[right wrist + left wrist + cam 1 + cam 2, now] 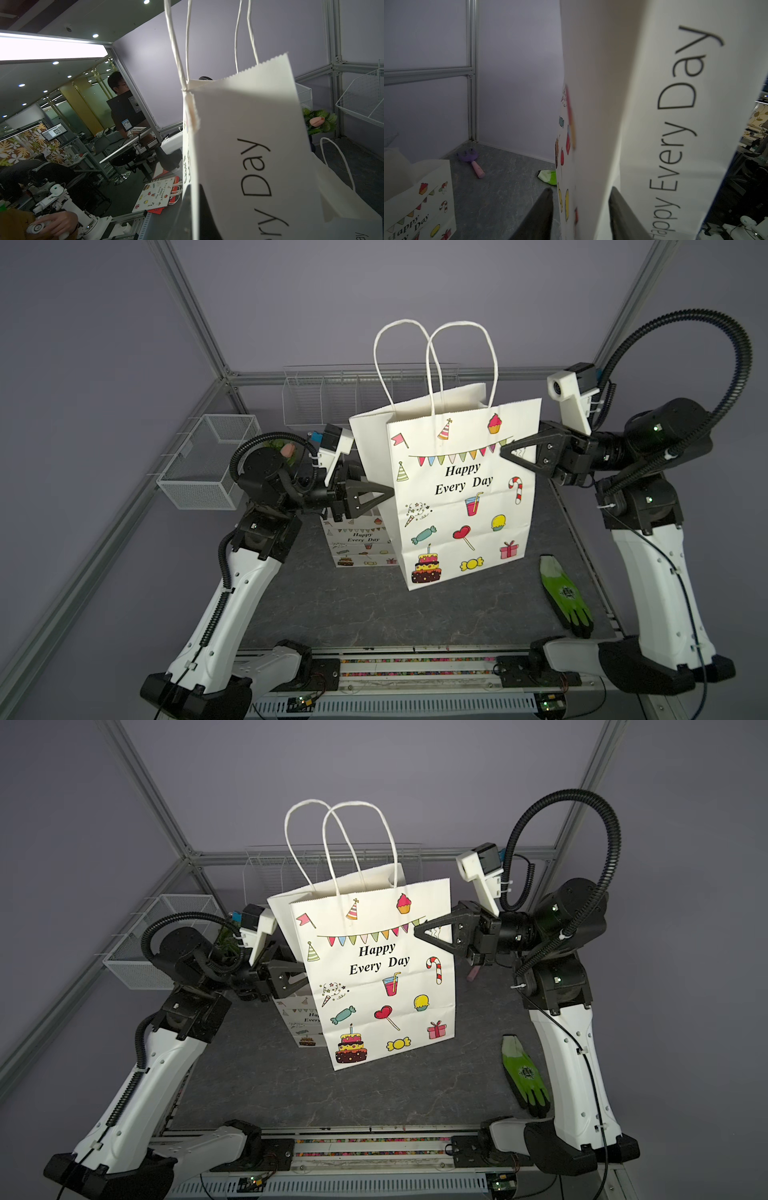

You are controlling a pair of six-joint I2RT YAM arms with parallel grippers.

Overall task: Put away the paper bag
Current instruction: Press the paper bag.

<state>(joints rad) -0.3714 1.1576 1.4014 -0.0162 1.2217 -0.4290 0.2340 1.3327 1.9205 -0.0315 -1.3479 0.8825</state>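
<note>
The white paper bag (pixel 461 497) (pixel 374 977), printed "Happy Every Day", hangs upright and open in the air above mid-table with its two handles up. My right gripper (pixel 501 452) (pixel 415 932) is shut on the bag's front panel at its right edge. The right wrist view shows that gripper (pixel 194 186) with the paper (pixel 249 145) pinched between thin fingers. My left gripper (pixel 390 492) (pixel 305 977) is at the bag's left side. In the left wrist view it (pixel 581 190) is open, with one finger on each side of the bag's corner fold (pixel 602 104).
A smaller bag of the same print (pixel 359 543) stands behind the left gripper. A green glove (pixel 565 597) lies at the front right. A mesh basket (pixel 208 464) hangs at the left and a wire rack (pixel 324 393) at the back. A purple-and-pink toy (pixel 473 160) lies on the table.
</note>
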